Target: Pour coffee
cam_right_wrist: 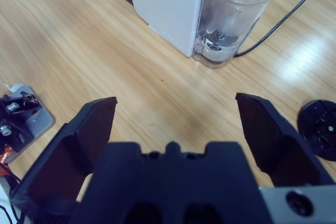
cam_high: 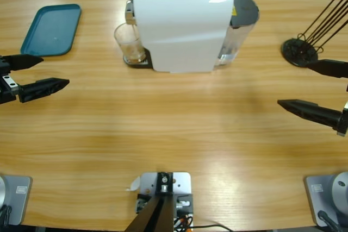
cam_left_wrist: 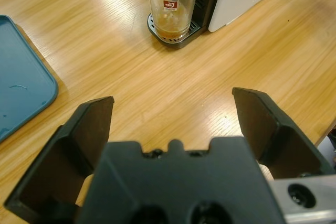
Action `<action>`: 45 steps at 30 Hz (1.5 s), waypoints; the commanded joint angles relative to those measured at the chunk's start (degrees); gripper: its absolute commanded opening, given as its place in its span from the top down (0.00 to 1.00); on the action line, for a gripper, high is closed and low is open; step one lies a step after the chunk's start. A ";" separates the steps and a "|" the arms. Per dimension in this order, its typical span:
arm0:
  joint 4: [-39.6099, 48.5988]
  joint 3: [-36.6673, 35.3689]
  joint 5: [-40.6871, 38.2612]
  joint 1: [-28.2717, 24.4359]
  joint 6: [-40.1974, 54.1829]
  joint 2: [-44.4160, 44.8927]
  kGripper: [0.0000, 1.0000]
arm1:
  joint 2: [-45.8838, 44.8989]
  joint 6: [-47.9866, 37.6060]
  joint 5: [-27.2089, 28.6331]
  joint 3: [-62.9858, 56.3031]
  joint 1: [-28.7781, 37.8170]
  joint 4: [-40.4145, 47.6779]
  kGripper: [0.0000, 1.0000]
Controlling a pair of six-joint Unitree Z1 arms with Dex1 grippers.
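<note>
The left gripper (cam_high: 41, 73) hangs wide and empty beside a teal tray (cam_high: 51, 29). The coffee (cam_left_wrist: 170, 31) sits in a glass (cam_high: 129, 42) under the white machine (cam_high: 182, 23). The right gripper (cam_high: 310, 88) gapes wide, empty.

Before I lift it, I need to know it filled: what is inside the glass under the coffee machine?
The glass holds a shallow layer of brownish coffee at the bottom; the rest looks empty. It stands on the machine's drip tray, whose surface beneath it is covered.
</note>
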State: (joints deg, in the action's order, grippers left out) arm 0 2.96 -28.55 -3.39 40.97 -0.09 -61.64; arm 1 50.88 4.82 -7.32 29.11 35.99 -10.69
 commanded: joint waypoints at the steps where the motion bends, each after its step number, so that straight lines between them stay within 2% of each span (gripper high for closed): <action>1: -0.95 2.04 -0.36 0.34 0.71 -1.90 0.01 | -1.10 -0.83 -0.75 -2.48 0.05 1.21 0.00; 45: -1.90 2.01 -1.62 0.34 0.80 -4.45 0.01 | -2.63 -0.83 -0.33 -3.71 0.05 2.95 0.00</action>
State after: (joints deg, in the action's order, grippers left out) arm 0 1.64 -28.55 -4.33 40.97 -0.06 -64.57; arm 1 49.09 4.80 -7.32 27.77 35.99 -8.33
